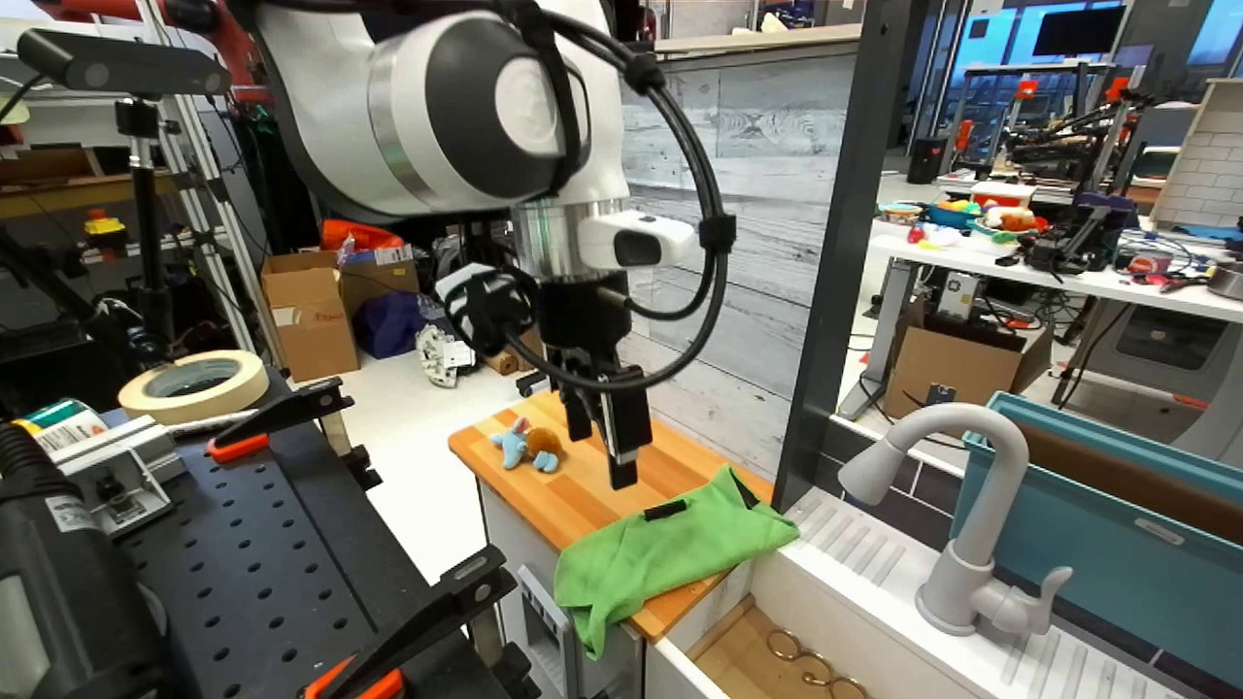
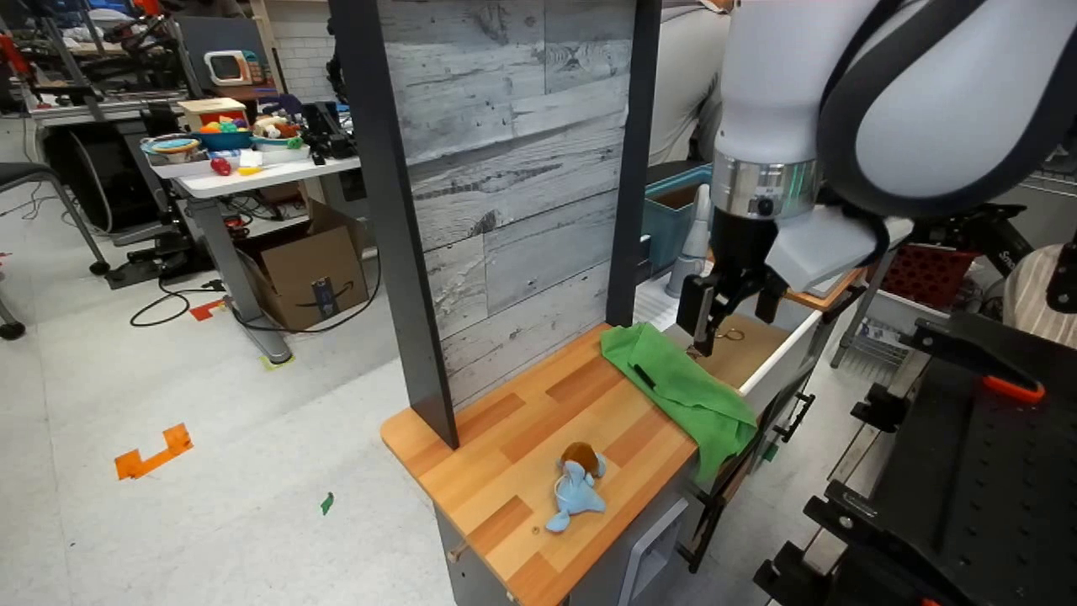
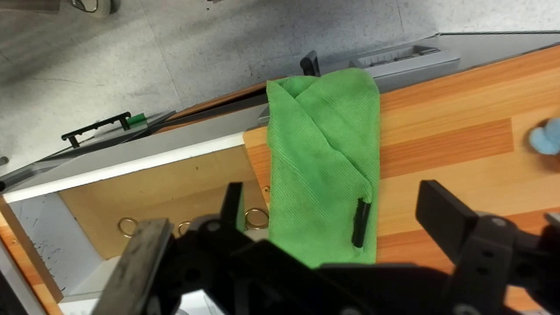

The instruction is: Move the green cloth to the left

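Observation:
The green cloth [image 1: 670,558] lies folded and wrinkled across the wooden counter [image 1: 568,490], with one end hanging over the counter's edge. It also shows in an exterior view [image 2: 673,379] and in the wrist view [image 3: 317,166]. A short black stick-like piece [image 3: 361,223] lies on the cloth. My gripper [image 1: 604,451] is above the cloth, apart from it, pointing down. In the wrist view the gripper's fingers [image 3: 330,197] are wide apart with nothing between them; the cloth lies below. The cloth's near end is hidden behind the gripper body.
A blue and brown plush toy [image 2: 576,492] lies on the counter. A white-walled basin [image 3: 131,162] with several metal rings [image 3: 127,226] adjoins the cloth. A grey faucet [image 1: 976,524] and a teal bin [image 1: 1097,544] stand beyond. An upright wood-look panel [image 2: 513,168] borders the counter.

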`<state>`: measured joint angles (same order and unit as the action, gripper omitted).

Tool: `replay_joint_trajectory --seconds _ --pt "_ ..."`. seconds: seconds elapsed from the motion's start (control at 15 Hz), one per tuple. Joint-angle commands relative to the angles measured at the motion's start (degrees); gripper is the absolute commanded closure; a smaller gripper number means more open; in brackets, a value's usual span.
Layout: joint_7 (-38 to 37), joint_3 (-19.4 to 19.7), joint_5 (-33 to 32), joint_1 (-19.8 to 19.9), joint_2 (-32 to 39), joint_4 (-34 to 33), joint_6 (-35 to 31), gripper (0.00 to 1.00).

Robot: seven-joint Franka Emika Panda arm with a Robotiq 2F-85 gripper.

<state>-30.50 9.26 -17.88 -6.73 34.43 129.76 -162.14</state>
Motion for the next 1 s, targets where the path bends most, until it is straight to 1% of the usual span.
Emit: replay_joint_trajectory --seconds 0.0,0.2,0.4,0.67,0.93 --pt "5.7 2.1 4.3 -0.6 7.9 -4.9 -4.0 0.00" --pt "10.3 2.0 7.8 1.0 12.5 -8.0 -4.3 0.00" --pt "14.2 1.9 9.8 2.0 15.9 -10.5 -4.3 0.00" --pt "17.2 2.0 10.8 3.2 18.9 -13.1 -3.8 0.00" --pt "18.3 1.9 11.2 3.3 21.3 -15.5 -3.8 0.00"
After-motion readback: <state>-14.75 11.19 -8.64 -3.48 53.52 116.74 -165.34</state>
